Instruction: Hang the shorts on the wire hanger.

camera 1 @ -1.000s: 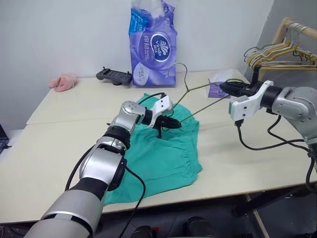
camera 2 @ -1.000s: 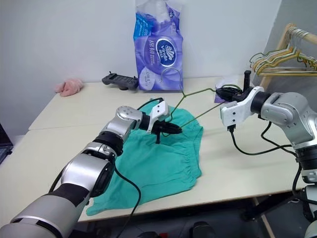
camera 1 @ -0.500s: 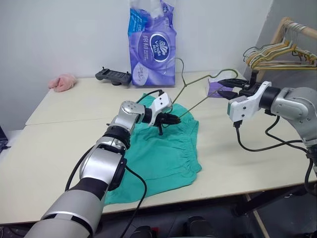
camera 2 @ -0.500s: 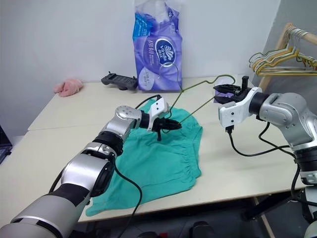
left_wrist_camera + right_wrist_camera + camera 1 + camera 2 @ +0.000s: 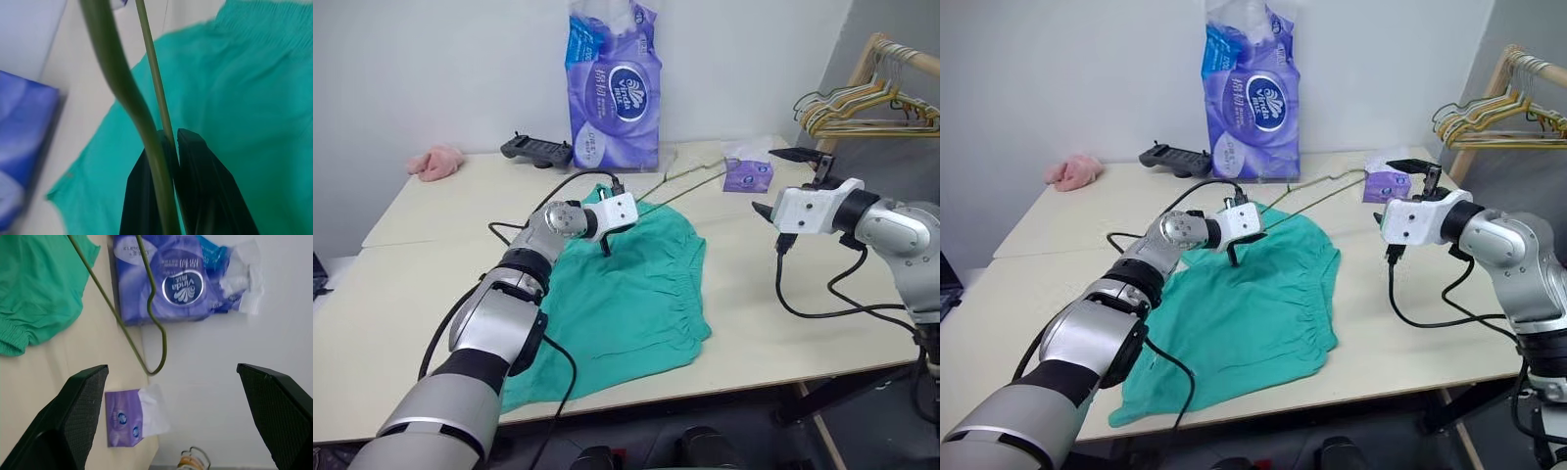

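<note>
left tool (image 5: pixel 1234 247) pinches the wire hanger (image 5: pixel 1317 188) (over the shorts (image 5: pixel 1253 304)).

Head stereo downward; close wrist views.

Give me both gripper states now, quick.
Left gripper: shut on the thin olive-gold wire hanger, above the teal-green fabric shorts.
Right gripper: open, holding nothing.
</note>
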You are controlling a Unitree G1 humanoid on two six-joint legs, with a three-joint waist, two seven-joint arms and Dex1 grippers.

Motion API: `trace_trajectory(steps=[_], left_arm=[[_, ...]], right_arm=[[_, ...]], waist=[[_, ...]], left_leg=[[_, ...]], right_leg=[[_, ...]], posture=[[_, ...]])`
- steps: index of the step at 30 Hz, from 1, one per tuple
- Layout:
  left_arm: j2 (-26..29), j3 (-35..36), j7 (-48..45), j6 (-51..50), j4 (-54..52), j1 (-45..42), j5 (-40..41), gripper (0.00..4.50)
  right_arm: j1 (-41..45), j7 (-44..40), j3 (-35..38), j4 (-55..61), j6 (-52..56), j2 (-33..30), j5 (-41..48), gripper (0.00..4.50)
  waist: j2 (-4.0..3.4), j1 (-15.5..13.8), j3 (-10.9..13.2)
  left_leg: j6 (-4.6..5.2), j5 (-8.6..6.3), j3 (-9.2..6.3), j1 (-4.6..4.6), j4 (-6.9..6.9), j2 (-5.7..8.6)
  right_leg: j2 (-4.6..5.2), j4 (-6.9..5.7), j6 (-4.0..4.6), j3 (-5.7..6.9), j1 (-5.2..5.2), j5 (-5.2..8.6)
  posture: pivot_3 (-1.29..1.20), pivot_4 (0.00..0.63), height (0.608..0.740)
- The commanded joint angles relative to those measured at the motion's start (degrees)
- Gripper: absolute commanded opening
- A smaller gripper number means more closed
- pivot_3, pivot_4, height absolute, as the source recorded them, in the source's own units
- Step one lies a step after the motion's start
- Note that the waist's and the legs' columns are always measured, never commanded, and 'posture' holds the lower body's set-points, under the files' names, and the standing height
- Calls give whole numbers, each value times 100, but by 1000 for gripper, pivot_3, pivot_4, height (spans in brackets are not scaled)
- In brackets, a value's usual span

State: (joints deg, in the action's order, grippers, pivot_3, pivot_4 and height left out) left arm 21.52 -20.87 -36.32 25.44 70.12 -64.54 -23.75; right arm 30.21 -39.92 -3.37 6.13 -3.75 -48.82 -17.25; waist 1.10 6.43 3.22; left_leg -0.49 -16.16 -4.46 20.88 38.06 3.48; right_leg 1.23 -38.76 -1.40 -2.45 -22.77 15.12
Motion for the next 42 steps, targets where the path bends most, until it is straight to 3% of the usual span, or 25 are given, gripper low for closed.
trace_trajectory(steps=[1,8,21,35,42], left_arm=[[173,-244,687,474,-96,-388,-447,0],[275,-695,1618,1212,-192,-581,-1125,0],[537,-1147,2272,1825,-343,-634,-1842,0],[448,-1188,2325,1774,-388,-683,-1993,0],[482,-1236,2287,1798,-356,-680,-1989,0]], right_arm=[[-59,-32,81,302,502,69,-30,4481],[42,-109,-328,-10,961,333,-182,4481],[722,-317,-812,-814,1229,461,-524,4481],[1107,-563,-1256,-981,1787,1067,-642,4481],[1032,-529,-1210,-1025,1786,910,-704,4481]], waist=[[0,0,0],[2,1,-1],[5,-5,-3],[5,-3,-3],[5,-2,-3]], left_leg=[[0,0,1,1,0,0],[0,0,4,-1,0,0],[0,0,20,19,0,0],[0,0,17,20,0,-1],[0,0,16,21,1,0]], right_leg=[[0,0,0,0,-1,0],[0,-3,-1,1,-2,1],[1,-20,-1,-9,-41,1],[0,-21,-1,-6,-43,0],[1,-22,-1,-6,-44,0]], posture=[[-188,18,740],[-177,17,740],[-145,11,740],[-141,23,740],[-142,25,740]])
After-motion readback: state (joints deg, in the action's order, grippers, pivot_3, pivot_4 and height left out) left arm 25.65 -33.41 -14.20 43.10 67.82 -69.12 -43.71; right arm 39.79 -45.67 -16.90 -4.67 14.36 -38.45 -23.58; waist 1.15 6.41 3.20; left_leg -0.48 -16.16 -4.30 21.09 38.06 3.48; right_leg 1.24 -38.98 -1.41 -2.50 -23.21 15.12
